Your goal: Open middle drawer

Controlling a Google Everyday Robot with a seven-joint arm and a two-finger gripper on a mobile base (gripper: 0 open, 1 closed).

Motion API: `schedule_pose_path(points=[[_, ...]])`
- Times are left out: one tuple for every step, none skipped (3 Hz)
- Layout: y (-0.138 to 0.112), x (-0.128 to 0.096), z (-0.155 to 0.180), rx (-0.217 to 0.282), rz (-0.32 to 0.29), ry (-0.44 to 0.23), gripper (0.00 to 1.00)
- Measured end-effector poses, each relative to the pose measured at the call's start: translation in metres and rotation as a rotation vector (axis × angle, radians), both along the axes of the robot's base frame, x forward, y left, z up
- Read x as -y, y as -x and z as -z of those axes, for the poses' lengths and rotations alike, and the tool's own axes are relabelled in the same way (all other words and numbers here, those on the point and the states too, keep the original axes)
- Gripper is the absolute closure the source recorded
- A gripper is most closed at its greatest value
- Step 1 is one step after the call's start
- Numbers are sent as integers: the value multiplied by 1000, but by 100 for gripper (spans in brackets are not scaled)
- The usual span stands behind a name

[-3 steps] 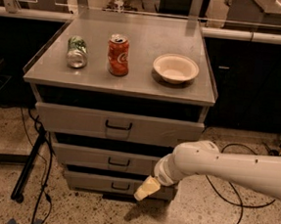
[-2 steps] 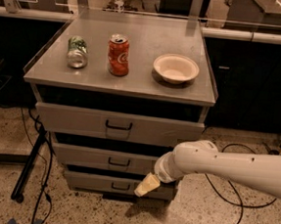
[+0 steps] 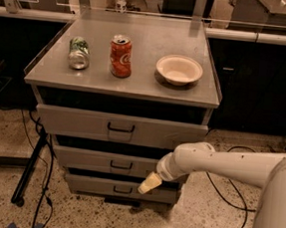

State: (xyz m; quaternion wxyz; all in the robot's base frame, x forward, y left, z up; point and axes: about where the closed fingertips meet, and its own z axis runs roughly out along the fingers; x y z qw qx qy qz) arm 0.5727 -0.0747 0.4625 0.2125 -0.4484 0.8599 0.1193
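The middle drawer (image 3: 86,158) sits between the top drawer (image 3: 72,122) and the bottom drawer (image 3: 91,185). It looks like stiff, heavy metal. I would pull its little black handle (image 3: 121,165). My gripper (image 3: 149,184) hangs in front of the drawer's right part. I cannot tell if it is spread or closed.

Grey metal bench (image 3: 135,85) with 3 plain grey drawers, each with a black handle; the middle drawer (image 3: 89,159) matches the others. Green can (image 3: 78,52) with a silver end; red can (image 3: 121,56) with white lettering; plain cream bowl (image 3: 179,69). White arm (image 3: 223,163) ending in a pale yellow pincer (image 3: 149,184), in front of the dark gap under the middle drawer. Beige, dark-speckled floor (image 3: 208,224); black cables (image 3: 226,191).
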Motion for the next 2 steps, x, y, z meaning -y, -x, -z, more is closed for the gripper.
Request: schedule_pose_path(points=[[-7, 2, 7, 6, 3, 9, 0], [-11, 2, 14, 5, 1, 21, 0]])
